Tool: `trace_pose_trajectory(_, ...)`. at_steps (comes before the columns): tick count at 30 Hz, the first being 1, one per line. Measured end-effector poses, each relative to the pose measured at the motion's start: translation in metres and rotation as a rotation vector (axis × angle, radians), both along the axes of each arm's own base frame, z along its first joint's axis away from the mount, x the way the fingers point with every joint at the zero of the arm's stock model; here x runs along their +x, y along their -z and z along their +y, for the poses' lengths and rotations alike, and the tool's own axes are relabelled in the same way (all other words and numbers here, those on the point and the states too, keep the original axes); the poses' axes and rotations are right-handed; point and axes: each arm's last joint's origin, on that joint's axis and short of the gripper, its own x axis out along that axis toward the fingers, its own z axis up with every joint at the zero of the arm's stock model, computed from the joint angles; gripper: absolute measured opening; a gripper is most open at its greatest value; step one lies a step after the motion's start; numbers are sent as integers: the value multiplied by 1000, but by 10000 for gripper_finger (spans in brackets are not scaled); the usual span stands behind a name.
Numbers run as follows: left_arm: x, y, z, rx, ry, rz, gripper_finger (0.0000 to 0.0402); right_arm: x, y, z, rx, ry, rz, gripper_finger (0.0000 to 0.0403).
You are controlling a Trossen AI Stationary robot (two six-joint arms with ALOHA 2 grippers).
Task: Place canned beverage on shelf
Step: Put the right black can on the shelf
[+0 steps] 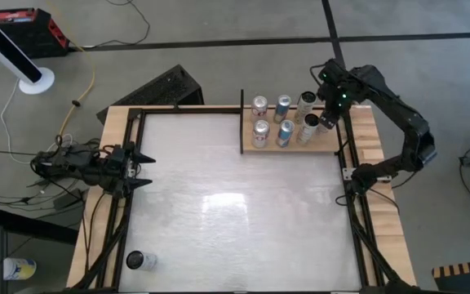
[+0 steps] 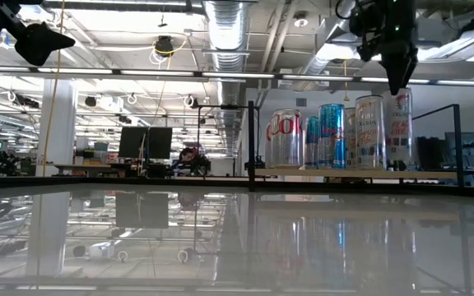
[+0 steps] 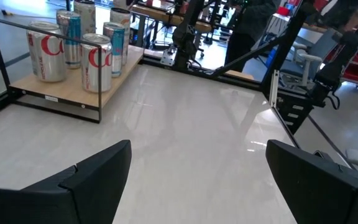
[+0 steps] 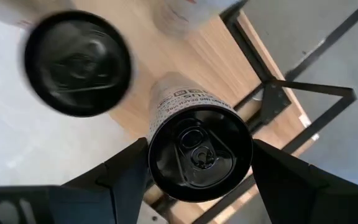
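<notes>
**Seventh can going onto the shelf, one more waiting**

While the left arm is waiting at the worktop's left edge with its end effector (image 1: 141,169) spread open and empty, the right end effector (image 1: 326,122) is hanging over the shelf (image 1: 331,144) at the far right of the worktop (image 1: 235,204). Its fingers are standing apart on either side of a black-topped can (image 4: 199,152), and contact is showing in the right wrist view, so I judge it to be clamping the can, not open around it. That can is held upright just over the board near the right-hand end, beside the six other cans (image 1: 272,120) already lined up there in two rows.

Judging by this, the current placement is looking all but finished: the can is just over the shelf and the arm needs only to set it down, let go and lift clear. One further can (image 1: 141,260) is standing upright at the near left corner of the worktop, well apart from the shelf, so that one is probably left to fetch.
</notes>
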Motion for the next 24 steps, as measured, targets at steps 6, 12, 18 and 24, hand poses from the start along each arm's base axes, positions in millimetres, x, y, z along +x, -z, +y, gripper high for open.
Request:
trace_pose_trajectory(6,0,0,0,0,0,0,357,5,10,-17,-4,-13,44,280)
trace_pose_trajectory(12,0,0,0,-1,0,-1,357,6,15,-30,-32,-34,67,281)
trace_pose_trajectory(18,0,0,0,-2,-1,-1,357,8,13,-44,-46,-26,83,281)
trace_pose_trajectory(24,0,0,0,-4,-1,-1,357,7,18,-59,-25,-27,87,281)
